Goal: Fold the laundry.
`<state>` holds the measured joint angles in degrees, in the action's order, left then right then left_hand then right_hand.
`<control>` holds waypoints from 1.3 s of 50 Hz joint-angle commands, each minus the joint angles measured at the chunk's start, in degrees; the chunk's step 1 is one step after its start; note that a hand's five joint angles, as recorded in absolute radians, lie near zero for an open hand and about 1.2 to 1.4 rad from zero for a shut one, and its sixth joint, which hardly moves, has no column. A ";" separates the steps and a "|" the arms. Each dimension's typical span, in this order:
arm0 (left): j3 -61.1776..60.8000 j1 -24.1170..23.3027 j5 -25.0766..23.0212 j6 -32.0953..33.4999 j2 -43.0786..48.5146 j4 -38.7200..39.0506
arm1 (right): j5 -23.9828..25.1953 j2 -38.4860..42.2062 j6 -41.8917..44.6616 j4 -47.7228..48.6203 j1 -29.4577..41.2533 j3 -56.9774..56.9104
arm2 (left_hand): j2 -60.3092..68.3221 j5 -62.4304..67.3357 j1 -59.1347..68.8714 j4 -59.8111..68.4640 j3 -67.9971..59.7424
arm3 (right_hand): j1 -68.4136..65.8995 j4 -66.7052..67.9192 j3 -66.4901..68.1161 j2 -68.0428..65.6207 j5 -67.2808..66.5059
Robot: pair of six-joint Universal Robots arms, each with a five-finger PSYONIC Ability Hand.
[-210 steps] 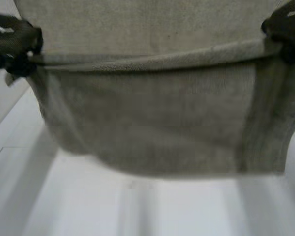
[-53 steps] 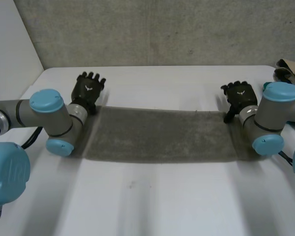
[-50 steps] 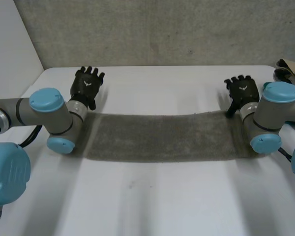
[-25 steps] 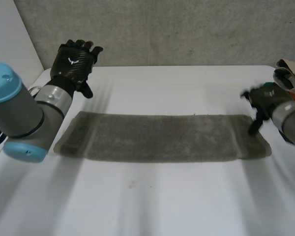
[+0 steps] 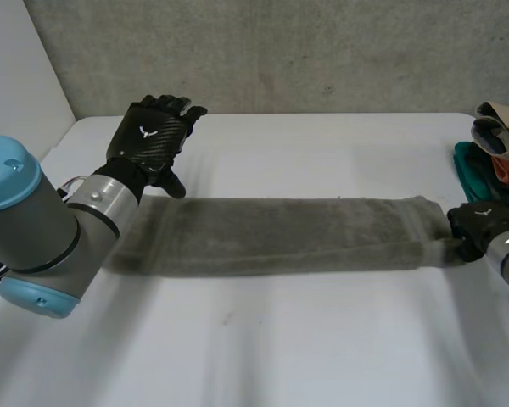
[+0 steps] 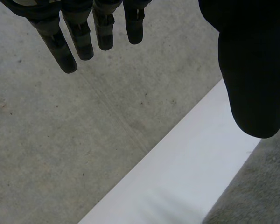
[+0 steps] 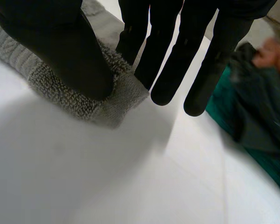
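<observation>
- One grey towel lies as a long folded strip across the middle of the white surface, almost from the left edge to the right edge.
- The left arm hides the towel's left end.
- One pile of clothes sits at the right edge. Teal, beige and orange pieces show, and the rest is cut off.
- The left hand hangs above the far left corner, fingers straight and apart, holding nothing.
- The right hand pinches the towel's right end corner between thumb and straight fingers.
</observation>
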<state>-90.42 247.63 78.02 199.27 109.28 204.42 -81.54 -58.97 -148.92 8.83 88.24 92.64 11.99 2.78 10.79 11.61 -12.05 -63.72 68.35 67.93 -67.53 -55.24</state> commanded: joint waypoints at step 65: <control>-5.03 -2.24 -0.06 -4.32 -6.62 0.54 | -6.95 -3.25 6.09 6.79 22.67 2.38 | -1.99 -2.78 -0.79 -1.61 2.05 | -16.28 11.65 12.07 -12.47 -14.76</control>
<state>-95.39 245.54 77.89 194.94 103.00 204.97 -84.76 -62.40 -148.86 11.00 110.87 97.64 11.99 2.78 10.79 11.61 -12.05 -62.05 65.77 65.71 -66.29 -55.07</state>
